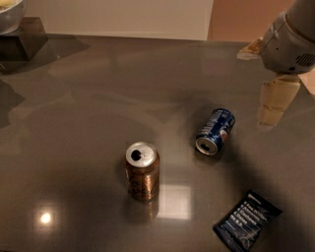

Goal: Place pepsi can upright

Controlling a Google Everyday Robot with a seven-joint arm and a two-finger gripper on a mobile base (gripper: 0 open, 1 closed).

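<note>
The pepsi can (pixel 215 131) is blue with white lettering and lies on its side on the grey table (pixel 98 98), right of centre, with its open silver end facing the front left. My gripper (pixel 257 86) hangs above the table at the upper right, to the right of and behind the can and apart from it. Its two cream fingers (pixel 274 101) are spread apart with nothing between them.
A brown can (pixel 142 171) stands upright left of and in front of the pepsi can. A flat dark-blue snack packet (pixel 247 221) lies at the front right. A dark block (pixel 19 37) with a bowl (pixel 9 12) on it stands at the back left corner.
</note>
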